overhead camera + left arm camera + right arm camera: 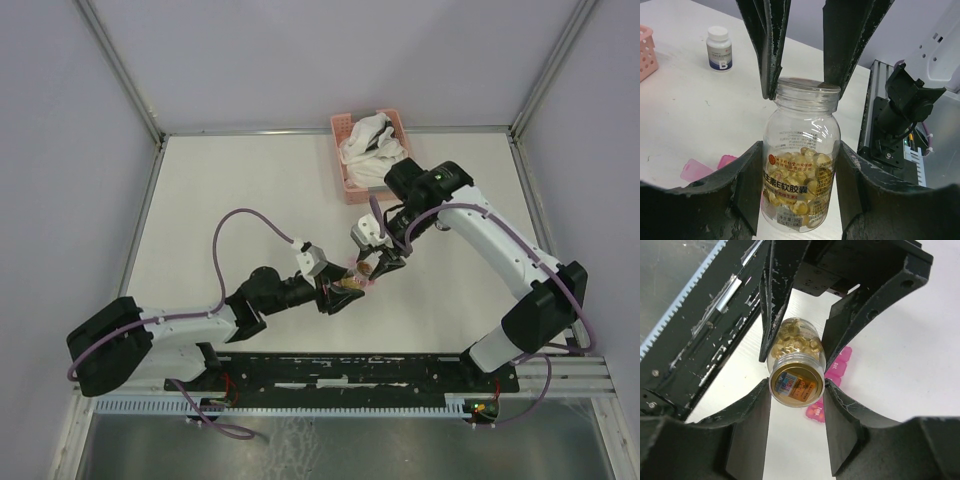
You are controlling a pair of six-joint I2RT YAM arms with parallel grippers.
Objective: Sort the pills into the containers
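Observation:
A small clear round jar (800, 165) holds the pills (805, 167), a mass of amber capsules. My left gripper (799, 150) is shut on the jar's body, one finger pressed against each side. From above, my right gripper (796, 390) is opening around the jar's clear lid (796, 383), its fingertips at the rim on both sides. In the top view the two grippers meet at the jar (352, 272) in mid-table. The containers (837, 365), a magenta-pink strip box, lie on the table just behind and under the jar, mostly hidden by it.
A white-capped bottle (719, 48) stands farther back on the table. A pink lattice basket (370, 155) with white cloth sits at the far edge. The black rail (700, 330) of the arm bases runs along the near edge.

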